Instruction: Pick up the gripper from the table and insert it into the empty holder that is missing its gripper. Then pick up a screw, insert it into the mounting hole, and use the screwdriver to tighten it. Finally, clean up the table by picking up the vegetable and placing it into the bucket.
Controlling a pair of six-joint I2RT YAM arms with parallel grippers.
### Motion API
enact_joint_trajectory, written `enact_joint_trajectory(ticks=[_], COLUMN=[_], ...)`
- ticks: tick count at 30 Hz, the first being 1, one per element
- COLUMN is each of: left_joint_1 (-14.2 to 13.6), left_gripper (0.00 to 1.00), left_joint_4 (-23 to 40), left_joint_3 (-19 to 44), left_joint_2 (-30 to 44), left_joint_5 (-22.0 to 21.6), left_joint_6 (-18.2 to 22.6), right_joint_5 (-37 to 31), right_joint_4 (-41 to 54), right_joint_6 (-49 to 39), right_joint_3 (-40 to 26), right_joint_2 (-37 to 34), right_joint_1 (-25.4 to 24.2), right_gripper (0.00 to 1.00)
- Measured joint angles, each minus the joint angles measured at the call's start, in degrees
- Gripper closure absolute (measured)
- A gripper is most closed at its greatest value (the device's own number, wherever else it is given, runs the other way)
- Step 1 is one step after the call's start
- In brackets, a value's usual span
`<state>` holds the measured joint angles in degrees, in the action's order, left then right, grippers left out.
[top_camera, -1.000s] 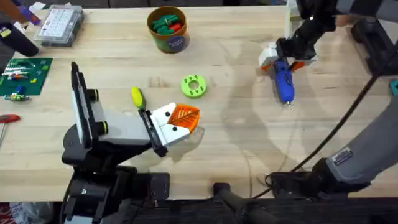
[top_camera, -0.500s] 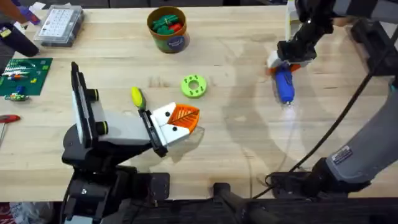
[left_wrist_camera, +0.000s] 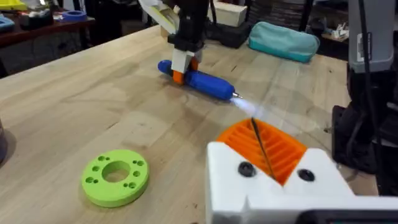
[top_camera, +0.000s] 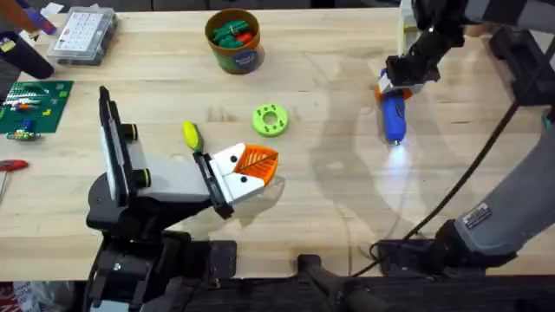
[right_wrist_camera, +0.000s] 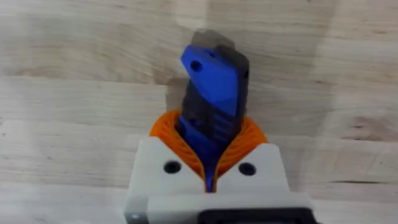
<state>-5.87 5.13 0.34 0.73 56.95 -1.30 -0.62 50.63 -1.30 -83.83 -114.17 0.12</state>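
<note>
Screwdriver (top_camera: 395, 117) in my right claw (top_camera: 401, 85), far right side of the table (top_camera: 329, 199): my orange pads (right_wrist_camera: 249, 140) are clamped narrow on the blue body near its back end. The tool lies along the wood with its thin tip toward my bases and a small light glowing at that tip. My right arm reaches in from the far right edge, its wrist bent down over the tool, the dark links rising above it. My left claw (top_camera: 256, 166) rests low near the table's middle, white fingers pressed together with nothing between them, the arm folded close above its base. A green ring (top_camera: 270, 120) with holes lies just beyond that claw, and a yellow piece (top_camera: 190, 133) sits beside the arm. At the far edge the bucket (top_camera: 234, 39) stands upright, holding green and red vegetables (top_camera: 232, 34).
</note>
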Motion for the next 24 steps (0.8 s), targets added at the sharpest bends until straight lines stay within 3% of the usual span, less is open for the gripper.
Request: enact_joint_trajectory(ticks=[8,18,24], left_joint_1=[0.00,0.00,0.00], left_gripper=[0.996,0.996,0.996], left_joint_4=[0.00,0.00,0.00], left_joint_3=[-0.02,-0.02,0.00], left_joint_2=[0.02,0.02,0.02], left_joint_5=[0.00,0.00,0.00], left_joint_6=[0.00,0.00,0.00], right_joint_5=[0.50,1.54,8.78], right_joint_4=[0.33,0.59,0.73], right_joint_6=[0.00,-0.02,-0.02], right_joint_3=[-4.13,-24.35,-36.04], right_joint_2=[6.89,11.39,11.39], right_joint_1=[1.00,5.10,8.43], right_gripper=[0.978,0.978,0.978])
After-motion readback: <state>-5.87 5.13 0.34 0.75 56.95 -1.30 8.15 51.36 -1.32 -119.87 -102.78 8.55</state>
